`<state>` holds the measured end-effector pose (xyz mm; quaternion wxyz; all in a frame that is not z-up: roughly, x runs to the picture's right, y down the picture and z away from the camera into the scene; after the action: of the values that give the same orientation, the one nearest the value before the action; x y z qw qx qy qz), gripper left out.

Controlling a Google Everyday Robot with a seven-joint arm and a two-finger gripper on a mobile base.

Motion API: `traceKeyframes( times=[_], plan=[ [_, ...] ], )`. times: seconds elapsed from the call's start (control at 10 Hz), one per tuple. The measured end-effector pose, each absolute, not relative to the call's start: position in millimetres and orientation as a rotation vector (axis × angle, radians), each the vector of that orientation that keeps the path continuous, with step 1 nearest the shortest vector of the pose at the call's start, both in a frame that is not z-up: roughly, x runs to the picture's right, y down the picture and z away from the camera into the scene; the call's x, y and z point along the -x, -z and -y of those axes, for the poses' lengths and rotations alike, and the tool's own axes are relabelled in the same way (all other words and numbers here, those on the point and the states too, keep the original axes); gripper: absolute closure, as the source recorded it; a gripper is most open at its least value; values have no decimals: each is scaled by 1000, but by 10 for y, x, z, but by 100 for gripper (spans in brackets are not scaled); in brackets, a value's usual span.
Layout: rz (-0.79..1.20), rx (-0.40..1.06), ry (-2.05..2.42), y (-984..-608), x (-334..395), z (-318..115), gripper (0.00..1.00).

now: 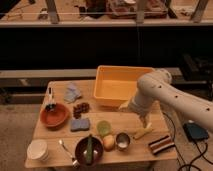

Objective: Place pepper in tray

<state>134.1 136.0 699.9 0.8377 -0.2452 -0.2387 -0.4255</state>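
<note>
The long, slim, dark green pepper (89,148) lies in the dark round bowl (82,154) at the table's front edge. The large yellow-orange tray (120,75) stands at the back middle of the table, and nothing shows inside it. My white arm comes in from the right, bends above the tray's right corner and drops toward the table. My gripper (123,106) is just in front of the tray's front wall, well back and to the right of the pepper. I see nothing held in it.
On the table are a reddish-brown bowl (55,116), blue cloth (73,92), blue sponge (80,124), dark brown cluster (81,107), light-green disc (104,127), yellow fruit (109,142), metal cup (122,141), pale yellow banana-like piece (142,132), striped block (161,144), white cup (37,149) and spoon (65,148).
</note>
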Motion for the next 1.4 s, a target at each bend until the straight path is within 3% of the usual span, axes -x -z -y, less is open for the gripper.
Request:
traceKeyframes(
  times=[0.8,1.4],
  plan=[
    [500,519,892,-6996,-1337,-1352,20],
    [382,466,646,-6927,-1240,-1348,20]
  ],
)
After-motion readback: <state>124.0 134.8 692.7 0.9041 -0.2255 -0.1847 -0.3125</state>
